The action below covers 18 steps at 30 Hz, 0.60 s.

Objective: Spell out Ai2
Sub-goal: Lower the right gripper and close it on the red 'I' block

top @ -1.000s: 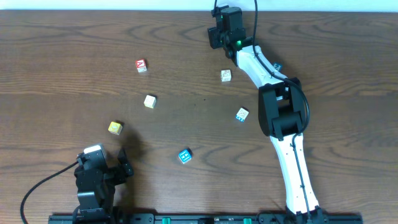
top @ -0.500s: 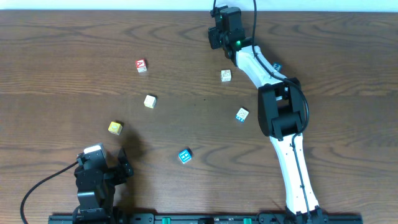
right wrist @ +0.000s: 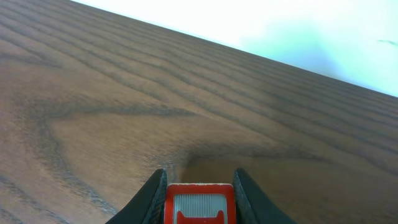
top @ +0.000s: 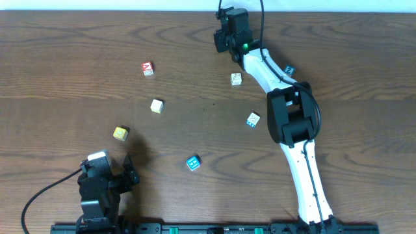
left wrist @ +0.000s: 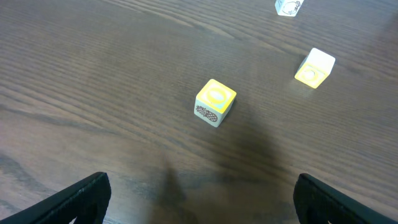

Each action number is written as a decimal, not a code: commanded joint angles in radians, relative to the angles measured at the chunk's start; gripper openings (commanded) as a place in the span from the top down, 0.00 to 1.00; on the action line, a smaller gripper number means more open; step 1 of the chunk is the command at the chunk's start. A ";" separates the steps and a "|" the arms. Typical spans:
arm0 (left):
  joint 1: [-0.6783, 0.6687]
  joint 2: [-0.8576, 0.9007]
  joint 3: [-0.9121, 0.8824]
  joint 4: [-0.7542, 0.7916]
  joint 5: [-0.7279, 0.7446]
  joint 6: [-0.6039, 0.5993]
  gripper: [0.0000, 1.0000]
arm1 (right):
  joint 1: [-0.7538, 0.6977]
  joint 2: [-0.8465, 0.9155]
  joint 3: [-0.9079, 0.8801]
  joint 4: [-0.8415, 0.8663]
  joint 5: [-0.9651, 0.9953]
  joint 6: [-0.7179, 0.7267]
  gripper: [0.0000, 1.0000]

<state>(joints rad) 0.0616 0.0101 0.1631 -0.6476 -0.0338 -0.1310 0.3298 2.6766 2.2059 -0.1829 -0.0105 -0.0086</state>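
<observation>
While the left gripper (left wrist: 200, 190) stands wide open and empty at the near left, the "A" cube (top: 147, 67) lies alone on the table (top: 65, 65), left of centre. At the far edge, the right gripper (right wrist: 199, 185) has narrowed within the last second and shifted slightly leftward. It now clamps a red-and-white cube (right wrist: 199, 204) whose letter is unreadable, probably the "I". By this reading the second letter is secured and its placement beside the "A" is pending. No containers are present.
</observation>
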 commanded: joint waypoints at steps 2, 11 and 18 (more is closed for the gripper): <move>-0.003 -0.004 -0.007 -0.003 -0.018 -0.004 0.05 | 0.008 -0.007 0.021 -0.001 -0.005 0.000 0.94; -0.003 -0.004 -0.007 -0.003 -0.018 -0.004 0.05 | 0.013 -0.029 0.022 -0.002 -0.005 0.000 0.98; -0.003 -0.004 -0.007 -0.003 -0.018 -0.004 0.05 | 0.019 -0.069 0.022 -0.039 -0.005 0.000 0.99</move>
<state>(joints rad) 0.0616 0.0101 0.1631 -0.6476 -0.0338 -0.1310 0.3332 2.6678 2.2063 -0.2096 -0.0105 -0.0086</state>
